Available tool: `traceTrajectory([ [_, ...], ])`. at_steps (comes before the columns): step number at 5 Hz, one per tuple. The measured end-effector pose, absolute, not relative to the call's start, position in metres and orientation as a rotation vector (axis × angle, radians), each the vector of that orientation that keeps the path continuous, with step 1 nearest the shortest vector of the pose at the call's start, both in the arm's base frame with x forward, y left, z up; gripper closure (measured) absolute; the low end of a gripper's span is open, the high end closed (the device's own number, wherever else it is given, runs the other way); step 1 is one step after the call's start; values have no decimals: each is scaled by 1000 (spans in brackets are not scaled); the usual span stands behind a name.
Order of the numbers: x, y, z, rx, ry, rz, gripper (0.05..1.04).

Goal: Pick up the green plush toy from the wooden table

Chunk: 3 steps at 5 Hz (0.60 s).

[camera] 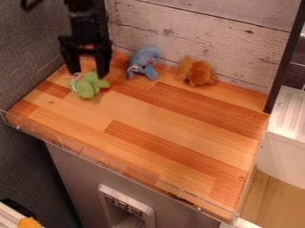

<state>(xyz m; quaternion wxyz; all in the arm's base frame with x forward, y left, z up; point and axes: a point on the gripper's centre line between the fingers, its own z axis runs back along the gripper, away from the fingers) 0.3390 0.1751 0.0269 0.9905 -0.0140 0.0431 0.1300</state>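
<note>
Green plush toy (89, 85) sits at your tool (88, 74), spread wide, seemingly to straddle it, the blue plush toy (143, 61) and brown plush toy (199, 72) well aside.

Arm (89, 21) cut off by top edge; green plush (88, 86) blurred.

The small plush toy (89, 85) was green, the next (143, 62) blue, the third (196, 71) orange-brown. The tabletop (161, 104) had light and reddish-brown wood strips; the plank wall (196, 40) was whitish with grey-brown grain.
</note>
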Motion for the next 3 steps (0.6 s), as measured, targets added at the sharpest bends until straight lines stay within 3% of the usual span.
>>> traceTrajectory([
  [2, 332, 171, 9, -22, 70, 298, 85],
  [3, 333, 171, 8, -20, 68, 265, 136],
])
